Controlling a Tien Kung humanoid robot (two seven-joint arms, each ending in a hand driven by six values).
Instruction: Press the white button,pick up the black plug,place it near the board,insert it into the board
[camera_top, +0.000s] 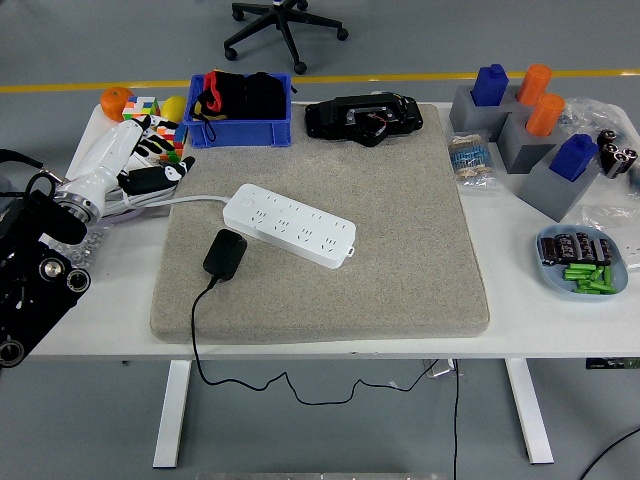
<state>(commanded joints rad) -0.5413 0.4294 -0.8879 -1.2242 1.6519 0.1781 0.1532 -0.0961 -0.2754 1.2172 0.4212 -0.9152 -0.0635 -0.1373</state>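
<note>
Right of the left hand (158, 150), on the grey mat (420, 240), lie the power strip (290, 225) and black plug (224, 252), both untouched. Finger posture cannot be told. Risk: pressing the strip's white button could slide it.

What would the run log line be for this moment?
left hand: off mat, left of power strip, empty | right hand: not in view | black plug: on mat, unplugged, beside power strip | stage: before press
</note>
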